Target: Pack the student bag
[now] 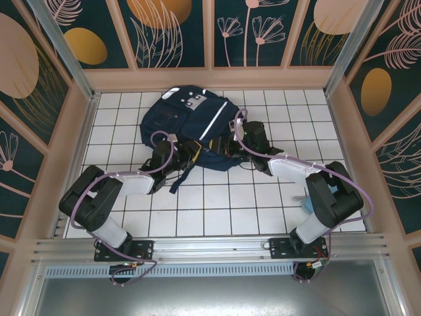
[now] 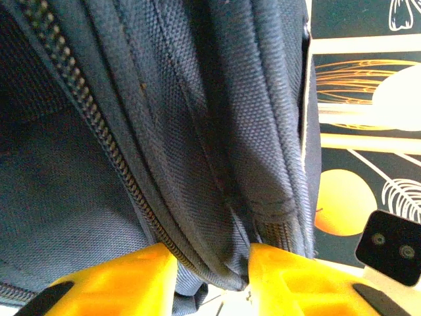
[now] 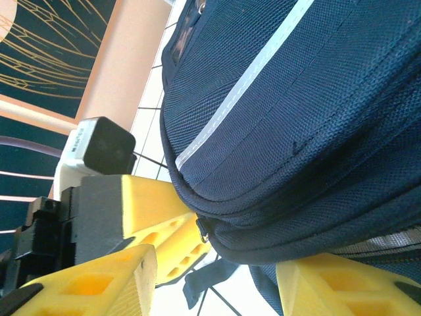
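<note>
the large dark navy fabric backpack with thin white reflective stripes lies slumped on the white tiled bench. it sits towards the far wall and roughly midway between the two sides, with a dark strap trailing towards the arms.

both arms reach in to its near edge, one on each flank, most likely to take the mouth from two sides and spread it so that things can go in.

the left gripper has its yellow fingers drawn in on the thick seamed rim beside the black zip. the fabric fills the narrow gap and touches both fingers, so it looks pinched. the darker inside of the backpack shows to one side of the zip, which suggests this rim is the edge of the opening.

the right gripper stands about half open, astride the bulging lower edge of the backpack below a white stripe. the cloth meets one finger while a gap shows beside the other, so i judge it is not clamping.

nothing that shows in the mouth reads as packed, so the task seems early.

the bench tiles are glossy with dark grout lines. a small pale blue thing peeks out beside the right arm, too hidden to name. dark teal wall panels with gold discs and pink plant drawings, set in pale wooden frames, close in three sides. a grey metal rail carries the arm bases at the near edge.
</note>
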Controlling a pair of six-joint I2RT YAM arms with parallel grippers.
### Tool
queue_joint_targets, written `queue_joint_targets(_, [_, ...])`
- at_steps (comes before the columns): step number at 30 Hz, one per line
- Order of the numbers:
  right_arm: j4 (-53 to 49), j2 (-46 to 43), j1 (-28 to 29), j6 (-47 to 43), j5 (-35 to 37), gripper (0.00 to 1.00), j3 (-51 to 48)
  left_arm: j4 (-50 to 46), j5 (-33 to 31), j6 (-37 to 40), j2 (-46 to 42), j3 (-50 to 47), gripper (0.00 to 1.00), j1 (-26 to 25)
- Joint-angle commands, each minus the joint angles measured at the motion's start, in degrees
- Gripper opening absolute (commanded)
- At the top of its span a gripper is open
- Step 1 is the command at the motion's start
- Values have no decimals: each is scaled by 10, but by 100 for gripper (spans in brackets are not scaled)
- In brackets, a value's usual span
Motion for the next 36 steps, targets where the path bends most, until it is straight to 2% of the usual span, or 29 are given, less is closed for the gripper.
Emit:
queue_joint_targets(1, [56, -7, 4, -5, -7, 51, 26, 40, -20, -34, 13, 9, 33, -10])
queue_joint_targets(7, [57, -8, 4, -7, -16, 51, 25, 52, -37, -50, 21, 8, 29, -14])
queue_joint_targets(12, [26, -9, 4, -38, 3, 51, 24, 84, -46, -60, 29, 25, 10, -13])
queue_joint_targets(15, [-2, -14, 2, -68, 27, 53, 20, 82, -42, -59, 20, 32, 6, -14])
queue_joint_targets(19, [-23, -16, 2, -112, 33, 53, 11, 69, -40, -61, 2, 27, 5, -14])
queue_joint_targets(24, [-62, -3, 2, -182, -4, 54, 22, 64, -29, -64, -13, 29, 6, -13])
queue_joint_targets(29, [-92, 13, 2, -214, -29, 55, 46, 56, -22, -60, -16, 37, 7, -13])
queue_joint_targets(32, [-108, 18, 2, -216, -23, 56, 54, 51, -21, -58, -15, 41, 7, -14])
queue_joint_targets(36, [-143, -12, 3, -192, 38, 55, 53, 49, -15, -54, -12, 43, 8, -14])
